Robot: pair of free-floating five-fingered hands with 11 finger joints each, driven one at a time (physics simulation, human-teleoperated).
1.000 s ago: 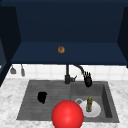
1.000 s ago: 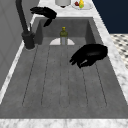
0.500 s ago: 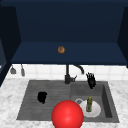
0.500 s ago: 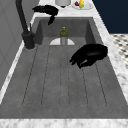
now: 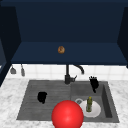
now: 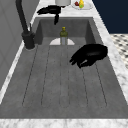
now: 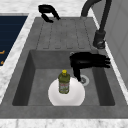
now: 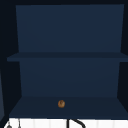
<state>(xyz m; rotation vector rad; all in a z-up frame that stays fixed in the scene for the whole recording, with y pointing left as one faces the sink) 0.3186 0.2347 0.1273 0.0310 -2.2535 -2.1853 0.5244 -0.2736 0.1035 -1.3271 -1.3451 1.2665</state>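
Moved: basically nothing, both hands parked as before.
Right hand (image 5: 94,83): fingers straight, hovering at 1 o'clock from the bottle (image 5: 89,104) on its plate (image 5: 96,111).
Left hand (image 5: 42,97): loosely curled, holding nothing, over the drainboard (image 5: 30,100).

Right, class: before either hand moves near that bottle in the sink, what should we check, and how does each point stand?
1. Bottle upright on the white plate: ok.
2. Right hand above the basin, apart from the bottle: ok.
3. Right hand holds nothing, fingers straight: ok.
4. Left hand over the draining board, holding nothing: ok.
5. Faucet out of the right hand's way: cannot tell.
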